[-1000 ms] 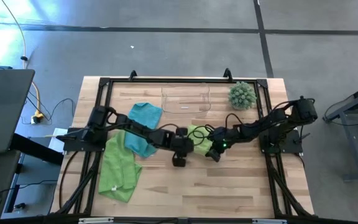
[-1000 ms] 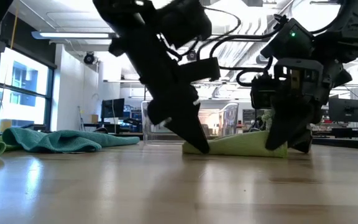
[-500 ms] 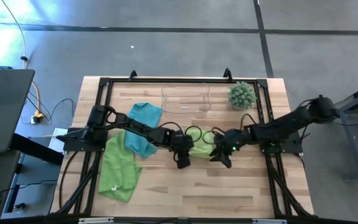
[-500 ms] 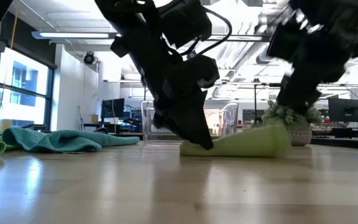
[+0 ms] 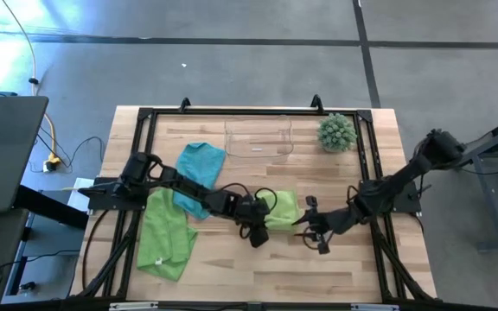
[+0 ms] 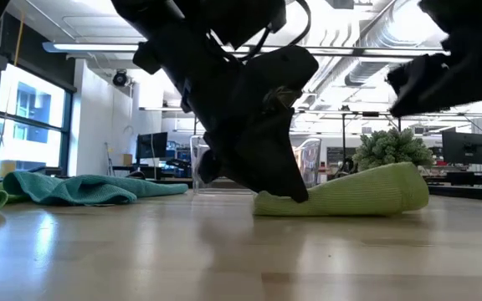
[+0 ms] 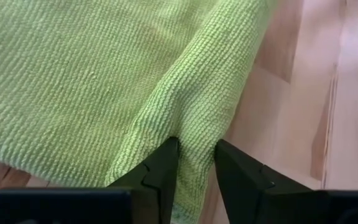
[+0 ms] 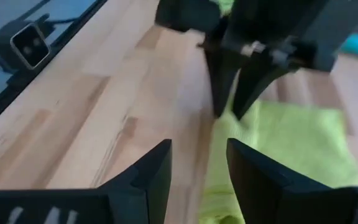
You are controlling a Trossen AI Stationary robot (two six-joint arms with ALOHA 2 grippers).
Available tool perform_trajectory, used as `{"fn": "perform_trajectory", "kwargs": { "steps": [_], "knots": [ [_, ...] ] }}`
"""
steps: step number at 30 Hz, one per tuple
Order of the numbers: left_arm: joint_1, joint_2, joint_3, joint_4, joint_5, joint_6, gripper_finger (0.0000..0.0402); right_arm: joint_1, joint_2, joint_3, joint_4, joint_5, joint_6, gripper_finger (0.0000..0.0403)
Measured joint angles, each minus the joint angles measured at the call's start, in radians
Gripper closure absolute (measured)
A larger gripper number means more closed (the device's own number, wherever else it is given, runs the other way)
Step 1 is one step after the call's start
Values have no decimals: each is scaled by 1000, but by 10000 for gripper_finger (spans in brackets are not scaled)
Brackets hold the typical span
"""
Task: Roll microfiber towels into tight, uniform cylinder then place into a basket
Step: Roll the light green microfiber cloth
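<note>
A lime green towel (image 5: 280, 210) lies partly folded on the table's middle; it also shows in the low view (image 6: 350, 192). My left gripper (image 5: 256, 233) is shut on its near left edge. My right gripper (image 5: 316, 235) is open and empty, just off the towel's right side and raised above the table (image 6: 446, 71). A teal towel (image 5: 199, 171) and a second lime towel (image 5: 164, 233) lie flat on the left. The clear basket (image 5: 258, 138) stands at the far middle. My left gripper pinches a raised fold of the lime towel (image 7: 194, 134) between its two fingers (image 7: 161, 163), at the towel's near left edge. The fingers slant down from the table's left. The rest of the towel lies on the table.
A spiky green plant ball (image 5: 336, 131) stands at the far right, beside the basket. Black frame rails (image 5: 150, 117) run along the table's edges. Bare wood lies along the near edge (image 5: 275, 272).
My right gripper has come off the lime towel's right end and gone up and toward the near right. My left gripper has moved toward the near edge with the towel, which has slid that way.
</note>
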Motion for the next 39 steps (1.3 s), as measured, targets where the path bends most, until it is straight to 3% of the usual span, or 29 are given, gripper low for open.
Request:
{"fn": "perform_trajectory", "kwargs": {
  "steps": [5, 9, 16, 22, 28, 39],
  "knots": [
    [0, 0, 0, 6, -9, -23, 307, 13, 86, 0, 10, -1, 23, 214],
    [0, 2, 0, 14, -11, -23, 307, 13, 152, 0, 44, 74, -37, 191],
    [1, 2, 0, 14, -13, -21, 307, 12, 264, 0, 61, 171, -45, 187],
    [1, 2, 1, 14, -19, 3, 307, 12, 323, 0, 63, 198, 94, 191],
    [0, -1, 1, 14, -56, 6, 307, 13, 368, 4, 74, 200, 259, 233],
    [3, -43, -1, -24, -70, 157, 306, 10, 371, 6, 12, 196, 548, 390]
  ]
}}
